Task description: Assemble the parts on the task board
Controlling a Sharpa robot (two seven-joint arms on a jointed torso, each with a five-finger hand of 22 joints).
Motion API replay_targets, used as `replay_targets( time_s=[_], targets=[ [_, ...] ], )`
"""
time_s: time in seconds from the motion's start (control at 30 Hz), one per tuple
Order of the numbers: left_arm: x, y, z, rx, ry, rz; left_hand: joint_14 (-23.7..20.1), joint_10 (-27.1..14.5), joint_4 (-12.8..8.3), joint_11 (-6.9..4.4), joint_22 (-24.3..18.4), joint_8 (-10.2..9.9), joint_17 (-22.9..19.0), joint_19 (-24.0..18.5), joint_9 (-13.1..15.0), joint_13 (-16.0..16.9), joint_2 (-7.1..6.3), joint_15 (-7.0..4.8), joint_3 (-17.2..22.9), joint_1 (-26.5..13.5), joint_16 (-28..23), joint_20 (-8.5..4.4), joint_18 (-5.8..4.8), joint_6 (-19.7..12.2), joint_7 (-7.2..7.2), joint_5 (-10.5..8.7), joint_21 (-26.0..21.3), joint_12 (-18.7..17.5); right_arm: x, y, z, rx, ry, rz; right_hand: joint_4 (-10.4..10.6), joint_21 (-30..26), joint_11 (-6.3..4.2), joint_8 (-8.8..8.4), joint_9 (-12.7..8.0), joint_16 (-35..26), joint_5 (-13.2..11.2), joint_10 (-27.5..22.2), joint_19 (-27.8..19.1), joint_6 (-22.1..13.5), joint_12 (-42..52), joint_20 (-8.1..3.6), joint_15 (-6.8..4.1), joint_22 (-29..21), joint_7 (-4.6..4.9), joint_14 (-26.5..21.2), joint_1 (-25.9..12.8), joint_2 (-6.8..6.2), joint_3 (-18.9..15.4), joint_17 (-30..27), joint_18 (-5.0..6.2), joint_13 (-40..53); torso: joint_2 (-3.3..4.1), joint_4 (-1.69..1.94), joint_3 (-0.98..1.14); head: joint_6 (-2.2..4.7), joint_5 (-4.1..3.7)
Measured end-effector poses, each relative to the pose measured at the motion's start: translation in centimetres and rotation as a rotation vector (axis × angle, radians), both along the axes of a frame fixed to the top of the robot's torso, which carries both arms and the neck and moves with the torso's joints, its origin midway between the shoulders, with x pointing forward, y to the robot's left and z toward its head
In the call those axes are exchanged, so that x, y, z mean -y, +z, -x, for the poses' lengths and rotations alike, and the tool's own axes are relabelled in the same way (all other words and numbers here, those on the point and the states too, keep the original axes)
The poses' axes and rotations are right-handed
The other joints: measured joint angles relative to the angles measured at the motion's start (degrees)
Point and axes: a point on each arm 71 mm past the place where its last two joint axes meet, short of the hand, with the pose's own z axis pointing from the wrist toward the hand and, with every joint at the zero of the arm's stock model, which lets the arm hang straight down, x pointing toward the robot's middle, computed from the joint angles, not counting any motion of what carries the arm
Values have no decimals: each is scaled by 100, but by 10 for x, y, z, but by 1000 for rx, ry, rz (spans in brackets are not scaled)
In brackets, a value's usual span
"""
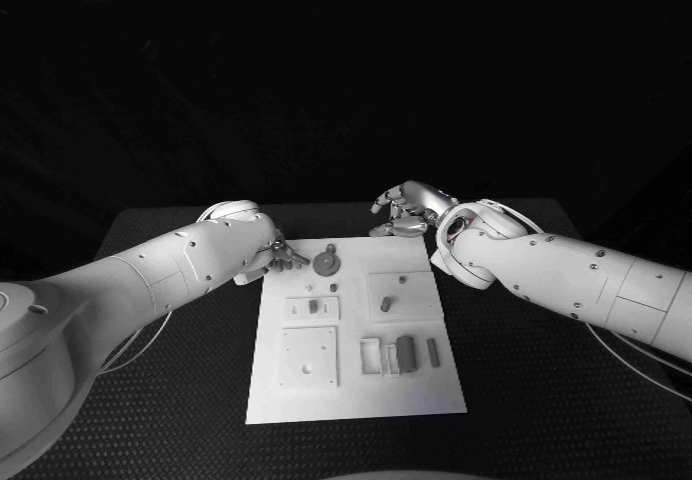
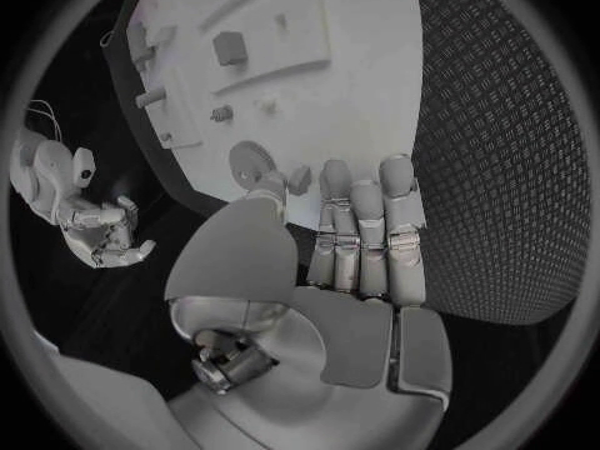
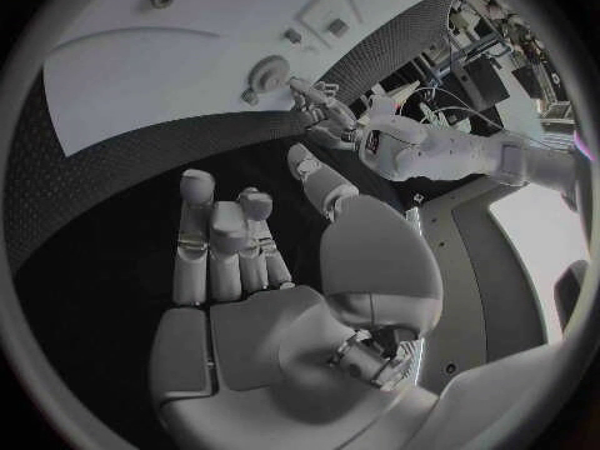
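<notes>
Starting at the near edge of the task board (image 1: 353, 400), I see bare plate, then a square recessed block (image 1: 309, 356) toward the near left corner and, to its right, two open white trays, a grey block and a grey bar lying side by side. Farther up sit two more raised blocks, the left one (image 1: 312, 308) with small pegs on it and the right one (image 1: 400, 295) carrying two parts.

At the far edge, left of centre, lies the round disc part (image 1: 329, 263), with a small knob just beyond it. My left hand (image 1: 271, 258) sits at the board's far left corner, fingers extended together and pointing across toward that disc; in the left wrist view the fingertips (image 2: 335, 180) are just beside the disc (image 2: 251, 158), apart from it, holding nothing. The disc lies to the inside of this hand, so I judge the left is the one to take it.

My right hand (image 1: 405, 210) hovers beyond the far edge over the black table (image 1: 548, 400), fingers loosely curled, empty, clearly farther from the disc.
</notes>
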Motion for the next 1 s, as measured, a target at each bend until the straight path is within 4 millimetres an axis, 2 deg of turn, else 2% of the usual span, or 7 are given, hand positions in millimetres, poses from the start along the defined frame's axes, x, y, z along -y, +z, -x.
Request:
replay_targets(
  time_s=[0.07,0.13,0.2,0.4,0.53,0.77,1.0],
  targets=[
    [0,0,0,-1,1,3,0,0,4,0,0,6,0,0,-9,-3,62,0,-60,62,0,0,0,-1,-1,-13,0,10,0,0,0,0,0,0,0,0,0,0,0,0,0,0,0,0,0,0,0,0,0,0,0,0,0,0,0,0,0,-1,0,-1,0],
    [0,0,0,-2,2,6,0,0,3,0,0,7,-2,0,-16,-9,150,0,-141,150,0,0,-1,-1,-1,-157,0,10,0,0,0,0,0,0,0,0,0,0,0,0,0,0,0,0,0,0,0,0,0,0,0,0,0,0,0,-5,0,-2,2,-2,0],
    [0,0,0,-2,2,8,0,0,3,0,3,7,-7,0,-31,-15,172,0,-154,172,0,0,-1,-1,-2,-225,0,10,0,0,0,0,0,0,0,0,0,0,0,0,0,0,0,0,0,0,0,0,0,0,0,0,0,0,0,-5,0,-2,2,-3,0],
    [0,-1,0,-3,4,17,1,0,-4,0,4,11,-7,21,-36,-22,249,1,-192,355,0,-20,-6,2,-16,-229,0,10,0,0,0,0,0,0,0,-1,-1,0,1,0,0,1,0,1,0,0,0,0,-1,0,0,0,0,1,0,-5,0,-2,5,-3,-4],
    [0,-1,0,-5,6,25,1,0,3,0,4,11,-15,21,-54,-31,380,2,-232,510,0,-20,-7,2,-17,-309,0,10,0,0,0,0,0,0,0,-22,-1,0,1,0,0,1,-1,2,0,1,0,0,-2,0,0,0,0,1,0,-5,0,-2,7,-4,-16],
    [0,-1,0,-7,8,32,9,0,3,0,3,12,-14,21,-64,-33,362,10,-233,540,0,-20,-9,-20,-1,-356,0,10,0,0,0,-1,1,0,0,-22,-1,0,1,0,0,1,-2,3,0,2,0,0,-3,0,0,0,0,1,0,-5,-1,-2,7,-2,-20],
    [0,-1,-1,-7,10,35,-3,0,1,0,2,18,-20,22,-74,-36,465,-2,-263,699,0,-19,-9,-22,-2,-305,0,10,0,0,0,-1,0,1,0,-22,-1,0,1,0,0,2,-3,4,0,3,0,0,-3,0,0,0,0,1,0,-10,-1,-5,7,-1,-20]
  ],
)
